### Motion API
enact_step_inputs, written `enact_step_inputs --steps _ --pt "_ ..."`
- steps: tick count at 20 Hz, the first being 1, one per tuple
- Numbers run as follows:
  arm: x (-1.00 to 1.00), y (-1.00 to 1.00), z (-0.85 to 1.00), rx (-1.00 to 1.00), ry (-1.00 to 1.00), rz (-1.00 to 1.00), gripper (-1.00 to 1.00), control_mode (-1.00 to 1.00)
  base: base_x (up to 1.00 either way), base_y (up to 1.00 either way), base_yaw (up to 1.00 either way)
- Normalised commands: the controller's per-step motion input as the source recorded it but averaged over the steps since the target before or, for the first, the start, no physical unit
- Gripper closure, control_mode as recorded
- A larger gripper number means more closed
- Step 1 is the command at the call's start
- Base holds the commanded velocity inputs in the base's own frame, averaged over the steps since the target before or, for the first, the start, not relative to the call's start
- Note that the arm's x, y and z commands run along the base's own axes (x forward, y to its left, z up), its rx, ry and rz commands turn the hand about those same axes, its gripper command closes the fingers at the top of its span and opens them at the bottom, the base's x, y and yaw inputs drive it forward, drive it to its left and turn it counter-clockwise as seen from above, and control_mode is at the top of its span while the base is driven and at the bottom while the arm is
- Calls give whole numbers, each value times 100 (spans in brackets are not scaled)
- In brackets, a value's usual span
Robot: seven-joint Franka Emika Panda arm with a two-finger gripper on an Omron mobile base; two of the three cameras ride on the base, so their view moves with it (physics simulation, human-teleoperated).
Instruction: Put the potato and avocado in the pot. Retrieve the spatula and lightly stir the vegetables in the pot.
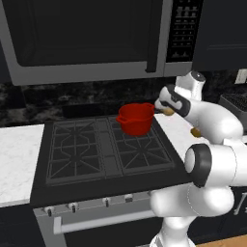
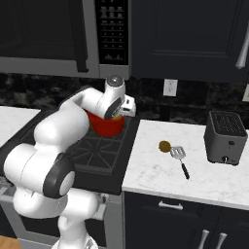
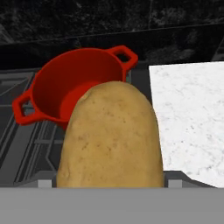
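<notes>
Carrying potato [image 3: 111, 138] toward red pot [image 1: 136, 118] on stove's back right burner; gripper [image 1: 166, 110] fingers pinching potato, just beside pot rim; pot looks empty; avocado [image 2: 165, 146] and spatula [image 2: 180, 159] on counter, both untouched; stirring remains.

A toaster [image 2: 225, 137] stands on the marble counter [image 2: 204, 180], perhaps beside a wall outlet [image 2: 169, 87]

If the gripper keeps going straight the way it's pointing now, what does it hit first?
The gripper already holds the potato, so that leads the way. In the hand view the red pot lies right behind it on the stove, so probably the pot's near rim or its inside; depth is hard to judge.
</notes>
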Motion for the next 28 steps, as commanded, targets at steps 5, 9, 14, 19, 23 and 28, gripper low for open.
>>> enact_step_inputs --steps 5,9,14,19,23,28 --pt "56 12 0 0 0 -5 100 -100 0 0 0" --pt "52 5 -3 0 0 -8 100 -100 0 0 0" --pt "24 32 -14 0 1 -6 100 -100 0 0 0" --pt "0 32 -18 0 2 -1 100 -100 0 0 0" --pt "4 28 0 0 0 -2 100 -100 0 0 0" --pt "13 43 -21 0 1 -2 100 -100 0 0 0"
